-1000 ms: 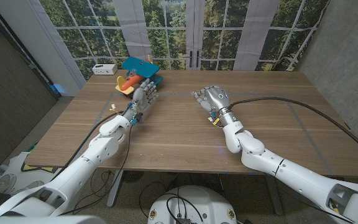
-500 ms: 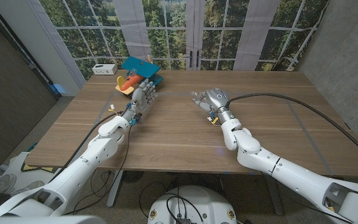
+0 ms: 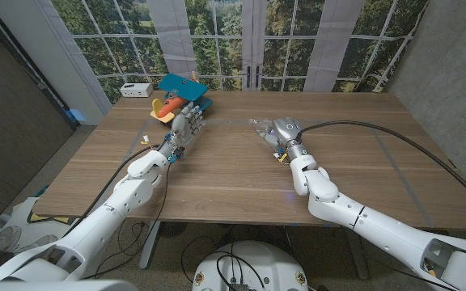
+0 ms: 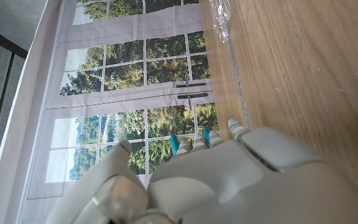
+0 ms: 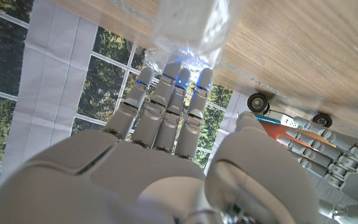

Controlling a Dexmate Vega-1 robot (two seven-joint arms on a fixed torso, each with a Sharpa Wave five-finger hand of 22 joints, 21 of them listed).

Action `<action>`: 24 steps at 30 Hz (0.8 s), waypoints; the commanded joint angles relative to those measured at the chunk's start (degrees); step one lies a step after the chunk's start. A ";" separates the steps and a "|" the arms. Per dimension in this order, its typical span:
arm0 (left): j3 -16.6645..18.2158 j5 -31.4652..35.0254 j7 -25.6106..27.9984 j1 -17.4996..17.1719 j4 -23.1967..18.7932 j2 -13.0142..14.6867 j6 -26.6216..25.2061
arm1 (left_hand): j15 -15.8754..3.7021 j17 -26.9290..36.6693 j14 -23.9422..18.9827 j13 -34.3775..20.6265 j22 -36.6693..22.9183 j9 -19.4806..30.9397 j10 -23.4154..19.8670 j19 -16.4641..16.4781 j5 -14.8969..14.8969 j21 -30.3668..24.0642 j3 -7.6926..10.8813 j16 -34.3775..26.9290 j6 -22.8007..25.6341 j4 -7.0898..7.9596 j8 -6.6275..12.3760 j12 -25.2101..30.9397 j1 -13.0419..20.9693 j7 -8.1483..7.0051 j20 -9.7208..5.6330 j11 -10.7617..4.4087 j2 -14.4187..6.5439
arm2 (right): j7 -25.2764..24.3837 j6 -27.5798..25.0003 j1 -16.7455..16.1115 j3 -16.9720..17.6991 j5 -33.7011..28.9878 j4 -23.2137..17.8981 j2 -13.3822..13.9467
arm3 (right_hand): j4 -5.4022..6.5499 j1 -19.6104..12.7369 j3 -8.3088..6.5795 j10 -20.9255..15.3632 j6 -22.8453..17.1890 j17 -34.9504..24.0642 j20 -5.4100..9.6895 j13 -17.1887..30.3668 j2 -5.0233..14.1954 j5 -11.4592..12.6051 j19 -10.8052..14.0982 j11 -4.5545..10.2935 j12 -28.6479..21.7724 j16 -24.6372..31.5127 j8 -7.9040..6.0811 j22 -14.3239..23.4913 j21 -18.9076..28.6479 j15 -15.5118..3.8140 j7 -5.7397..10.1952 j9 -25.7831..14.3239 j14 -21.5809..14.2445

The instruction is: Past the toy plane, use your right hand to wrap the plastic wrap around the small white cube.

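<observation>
The small white cube shows through crinkled clear plastic wrap held up off the table, right of the toy plane. My right hand is about level at the wrap's right side. Its fingers reach out side by side, tips touching the wrap's edge just short of the cube, the thumb apart. The plane has blue wings, an orange body and black wheels. My left hand stands just in front of the plane, fingers stretched out, holding nothing.
A small white box sits at the table's far left corner beside the plane. The window wall runs behind the far edge. Bare wood spreads to the right and in front of both hands.
My right hand has tipped forward and lowered a little, the wrap at its fingers still above the table. The left hand and the plane have stayed put.
</observation>
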State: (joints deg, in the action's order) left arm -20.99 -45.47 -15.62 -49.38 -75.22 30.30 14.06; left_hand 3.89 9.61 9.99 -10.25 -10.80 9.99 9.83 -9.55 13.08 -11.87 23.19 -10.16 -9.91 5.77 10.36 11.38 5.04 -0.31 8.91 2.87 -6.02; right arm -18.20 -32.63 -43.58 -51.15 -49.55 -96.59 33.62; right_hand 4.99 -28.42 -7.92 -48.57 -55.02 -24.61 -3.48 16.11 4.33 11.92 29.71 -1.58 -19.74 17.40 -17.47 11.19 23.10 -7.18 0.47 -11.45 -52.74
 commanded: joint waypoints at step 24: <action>0.32 -0.04 1.32 -1.27 -1.54 0.36 0.16 | 0.63 0.19 10.31 -0.18 -0.10 0.14 10.69 -0.61 -0.31 -0.12 0.11 -0.12 -7.17 -0.38 0.15 -0.05 0.94 -0.56 0.74 -0.06 -0.23 | -12.46 6.46 -1.43 3.58 6.80 -0.45 -2.05 | -6.90 -5.97 -2.64 12.67 12.37 2.07 -1.94 -0.74 -0.50 1.40 -7.77 2.77 7.17 -5.65 5.60 -0.10 -3.91 0.64 3.97 -0.21 16.39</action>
State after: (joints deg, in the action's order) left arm -20.88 -45.56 -15.06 -50.13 -75.92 30.40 14.27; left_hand 4.21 9.61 9.66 -10.25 -10.79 9.99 9.83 -9.75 13.08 -11.87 23.19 -10.16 -10.12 5.77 10.36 11.38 5.48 -0.52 9.11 2.87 -6.04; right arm -23.97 -28.54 -44.70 -48.17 -42.85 -97.19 32.54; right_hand -1.24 -33.29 -10.26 -35.27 -42.14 -22.57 -5.64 15.15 3.86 12.96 22.20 1.01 -12.15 11.62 -11.65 10.91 19.27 -3.48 4.41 -11.44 -36.30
